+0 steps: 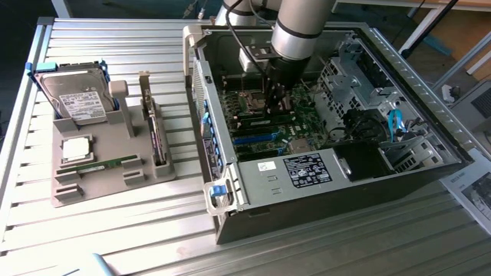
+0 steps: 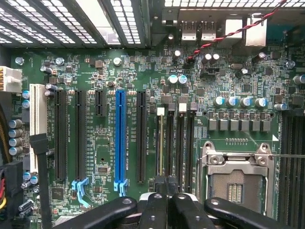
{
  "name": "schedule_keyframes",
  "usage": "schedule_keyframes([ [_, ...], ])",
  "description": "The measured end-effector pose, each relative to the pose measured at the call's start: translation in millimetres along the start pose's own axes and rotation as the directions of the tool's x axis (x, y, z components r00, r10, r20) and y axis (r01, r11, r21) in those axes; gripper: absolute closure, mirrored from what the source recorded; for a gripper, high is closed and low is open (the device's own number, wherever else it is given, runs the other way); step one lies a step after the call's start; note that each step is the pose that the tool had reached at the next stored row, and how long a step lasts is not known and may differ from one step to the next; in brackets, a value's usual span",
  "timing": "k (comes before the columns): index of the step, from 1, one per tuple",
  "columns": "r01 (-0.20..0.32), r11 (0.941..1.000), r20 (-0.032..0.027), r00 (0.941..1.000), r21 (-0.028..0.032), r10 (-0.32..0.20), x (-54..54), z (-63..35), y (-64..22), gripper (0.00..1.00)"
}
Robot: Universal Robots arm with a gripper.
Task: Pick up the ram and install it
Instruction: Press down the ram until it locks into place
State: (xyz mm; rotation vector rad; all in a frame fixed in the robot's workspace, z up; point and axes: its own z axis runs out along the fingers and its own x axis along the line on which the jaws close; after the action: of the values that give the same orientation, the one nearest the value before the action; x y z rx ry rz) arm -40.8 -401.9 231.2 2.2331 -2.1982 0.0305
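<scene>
One ram (image 1: 102,166), a thin green stick, lies flat on the grey fixture (image 1: 115,187) on the exterior view's left, far from the arm. Another ram stick (image 2: 160,143) stands edge-on in the memory slot nearest the long black card slots. My gripper (image 1: 276,109) is down inside the open computer case (image 1: 230,195), just over the motherboard. In the wrist view the gripper (image 2: 165,182) is shut, its black fingertips together at the near end of that seated stick. I cannot tell whether they touch it.
The fixture also carries a hard drive (image 1: 77,98), a square silver CPU (image 1: 77,148) and an upright expansion card (image 1: 157,138). Beside the memory slots are the CPU socket (image 2: 236,176) and a blue card slot (image 2: 120,138). Drive cages and cables fill the case's far side.
</scene>
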Motion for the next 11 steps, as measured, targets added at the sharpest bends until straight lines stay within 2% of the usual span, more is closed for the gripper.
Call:
schedule_keyframes([
  [1, 0.0, 1.0, 0.0003, 1.0, 0.0003, 0.0, -0.1, -2.8, -0.1, 0.9],
  [8, 0.0, 1.0, -0.0094, 1.0, -0.0011, 0.0, 0.8, -31.0, -0.2, 0.9],
  [11, 0.0, 1.0, -0.0138, 0.9999, -0.0012, 0.0, 0.9, -37.0, -0.2, 0.9],
])
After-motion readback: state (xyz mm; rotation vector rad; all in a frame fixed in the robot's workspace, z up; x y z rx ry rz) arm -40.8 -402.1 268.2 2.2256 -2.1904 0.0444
